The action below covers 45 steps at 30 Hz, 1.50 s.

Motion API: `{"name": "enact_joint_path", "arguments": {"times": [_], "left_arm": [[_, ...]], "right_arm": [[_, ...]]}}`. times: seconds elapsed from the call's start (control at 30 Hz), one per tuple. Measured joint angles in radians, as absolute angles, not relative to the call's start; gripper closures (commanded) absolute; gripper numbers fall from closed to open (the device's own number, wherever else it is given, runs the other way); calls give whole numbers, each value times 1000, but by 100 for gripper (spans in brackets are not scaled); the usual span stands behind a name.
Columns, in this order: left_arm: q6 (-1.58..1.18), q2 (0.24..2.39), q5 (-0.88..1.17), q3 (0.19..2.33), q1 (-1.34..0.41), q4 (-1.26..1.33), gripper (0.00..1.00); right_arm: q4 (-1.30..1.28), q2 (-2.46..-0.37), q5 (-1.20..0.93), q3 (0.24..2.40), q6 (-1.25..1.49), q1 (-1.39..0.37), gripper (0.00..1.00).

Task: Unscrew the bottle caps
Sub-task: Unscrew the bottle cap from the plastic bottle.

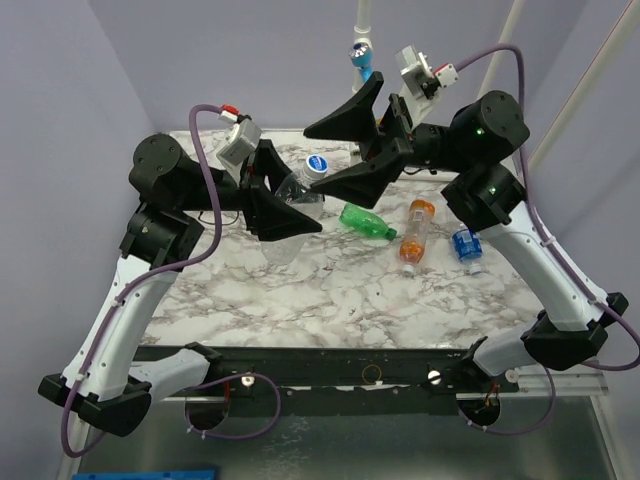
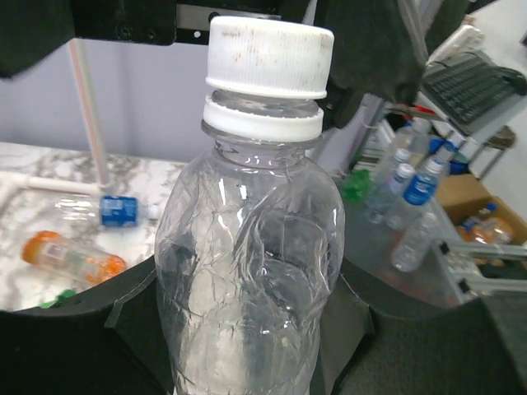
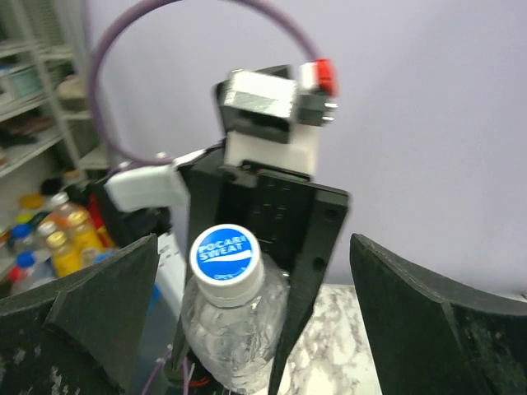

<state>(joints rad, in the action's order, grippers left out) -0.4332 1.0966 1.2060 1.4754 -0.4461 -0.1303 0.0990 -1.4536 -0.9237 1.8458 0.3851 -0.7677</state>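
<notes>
While our left tool [image 2: 247, 346] is clenching the clear bottle [image 2: 247, 247], we are centring the released right tool [image 3: 254, 240] around its cap [image 3: 226, 255], aiming to close squarely before twisting.

The clear bottle [image 1: 292, 200] is raised off the table [image 1: 300, 300], gripped around its mid-body by the left gripper [image 1: 295, 212], with the neck tilted up and toward the far side. Its wall is transparent, crumpled and dented. The cap [image 1: 317, 166] is seated on the neck above a white collar ring; its skirt is white and ribbed, and its top is blue with white "POCARI SWEAT" lettering. The green bottle [image 1: 368, 222], the orange bottle [image 1: 417, 230] and the blue-label bottle [image 1: 467, 246] lie on their sides on the table, in a row to the right of the raised bottle, apart from one another. Their caps are too small to assess.
</notes>
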Motion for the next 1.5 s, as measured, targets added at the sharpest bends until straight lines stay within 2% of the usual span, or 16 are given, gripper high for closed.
{"name": "enact_joint_path", "arguments": {"times": [0.27, 0.4, 0.67, 0.77, 0.93, 1.23, 1.37, 1.5], "left_arm": [[-221, 1080, 903, 1441, -446, -170, 100], [-157, 1085, 746, 1418, -447, -189, 100], [-121, 1106, 590, 1417, -447, -191, 100], [-118, 1111, 574, 1417, -447, -191, 100], [-118, 1116, 555, 1417, -448, -191, 100], [-121, 1125, 555, 1423, -452, -205, 100], [-153, 1127, 630, 1437, -450, -211, 99], [-247, 1124, 855, 1447, -440, -172, 100]], "right_arm": [[-128, -1458, -557, 1954, 337, -770, 1], [-218, -1511, -394, 2040, 327, -785, 11], [-312, -1593, -269, 2101, 313, -805, 15], [-320, -1599, -259, 2103, 313, -806, 29], [-316, -1600, -259, 2103, 323, -807, 66], [-315, -1597, -266, 2094, 319, -810, 98], [-317, -1580, -314, 2093, 300, -810, 99], [-275, -1518, -490, 2040, 285, -801, 99]]}}
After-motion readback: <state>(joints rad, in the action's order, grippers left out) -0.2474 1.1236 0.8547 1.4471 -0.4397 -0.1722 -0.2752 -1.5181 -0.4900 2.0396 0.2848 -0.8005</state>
